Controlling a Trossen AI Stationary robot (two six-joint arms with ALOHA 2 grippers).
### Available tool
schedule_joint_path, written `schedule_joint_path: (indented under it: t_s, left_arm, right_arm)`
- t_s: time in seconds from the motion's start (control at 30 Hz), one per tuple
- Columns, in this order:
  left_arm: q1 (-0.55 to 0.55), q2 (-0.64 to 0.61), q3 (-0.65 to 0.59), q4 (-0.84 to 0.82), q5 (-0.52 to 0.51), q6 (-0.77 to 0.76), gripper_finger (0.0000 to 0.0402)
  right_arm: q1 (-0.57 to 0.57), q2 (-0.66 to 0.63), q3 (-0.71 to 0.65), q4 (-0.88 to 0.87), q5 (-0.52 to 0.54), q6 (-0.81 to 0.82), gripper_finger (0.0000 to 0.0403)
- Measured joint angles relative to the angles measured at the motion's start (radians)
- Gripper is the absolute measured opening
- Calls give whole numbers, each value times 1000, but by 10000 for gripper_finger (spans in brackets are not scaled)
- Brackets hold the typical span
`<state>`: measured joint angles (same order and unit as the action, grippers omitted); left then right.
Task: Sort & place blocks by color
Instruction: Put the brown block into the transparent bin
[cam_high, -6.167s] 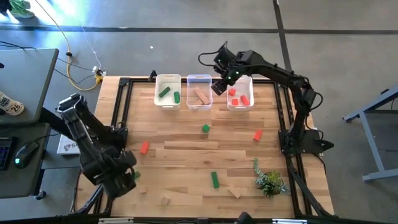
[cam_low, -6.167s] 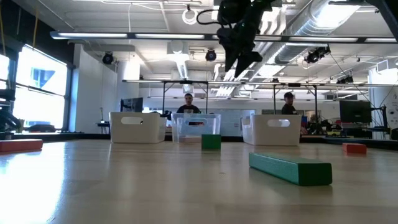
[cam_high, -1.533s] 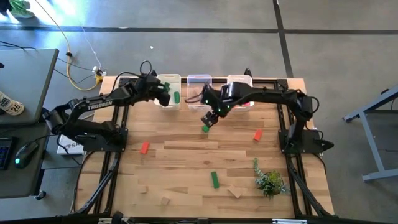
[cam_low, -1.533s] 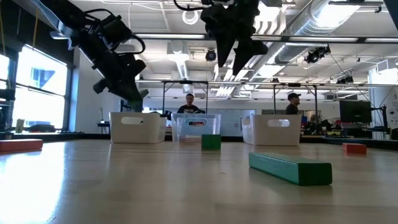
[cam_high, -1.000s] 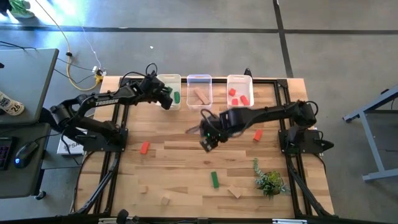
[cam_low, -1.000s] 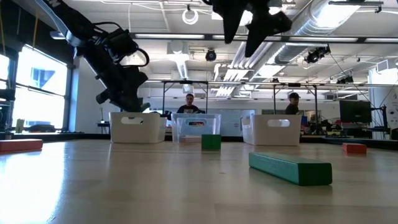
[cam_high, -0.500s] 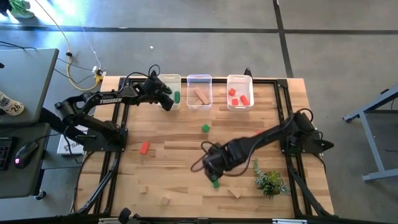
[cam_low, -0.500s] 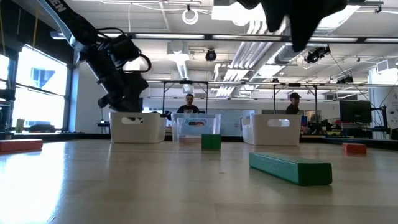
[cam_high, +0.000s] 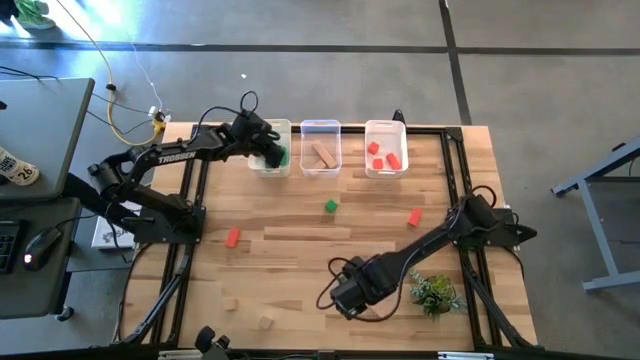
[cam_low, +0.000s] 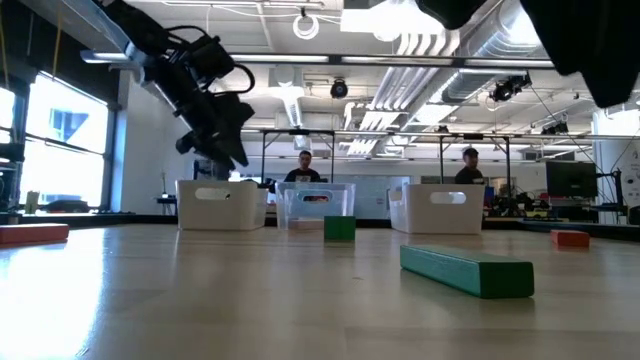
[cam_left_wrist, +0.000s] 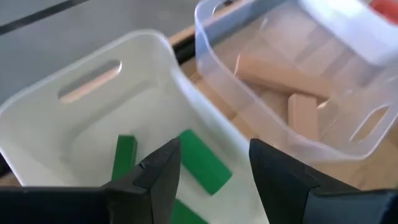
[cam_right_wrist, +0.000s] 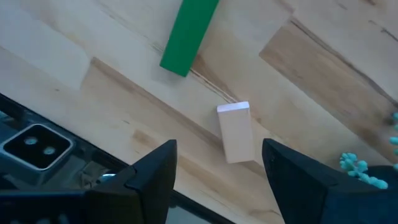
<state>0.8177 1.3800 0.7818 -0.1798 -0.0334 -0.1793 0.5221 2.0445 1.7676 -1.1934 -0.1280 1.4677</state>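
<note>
Right gripper (cam_high: 346, 297) moved to front edge, left gripper (cam_high: 270, 150) released green block (cam_left_wrist: 202, 168)

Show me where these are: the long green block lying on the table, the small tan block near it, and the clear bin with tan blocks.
long green block (cam_right_wrist: 189, 34), right wrist view, middle of its top face
small tan block (cam_right_wrist: 236, 133), right wrist view, centre of its top face
clear bin (cam_left_wrist: 219, 34), left wrist view, near wall

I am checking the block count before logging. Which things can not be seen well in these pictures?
- High view: the green bar near the table's front edge, hidden under the right claw.
- High view: the white bin's green blocks, mostly covered by the left claw.
- Low view: bin contents, hidden behind the walls.
</note>
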Motion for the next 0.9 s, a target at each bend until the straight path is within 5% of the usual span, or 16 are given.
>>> schedule_joint_path:
  t_s: [0.3,0.9]
  left_arm:
    - [0,0,106,-94,4,0,179]
    - [-9,0,110,-135,6,36,179]
  right_arm:
    - [43,79,0,-4,0,-5,225]
    - [69,201,0,-11,-45,-57,225]
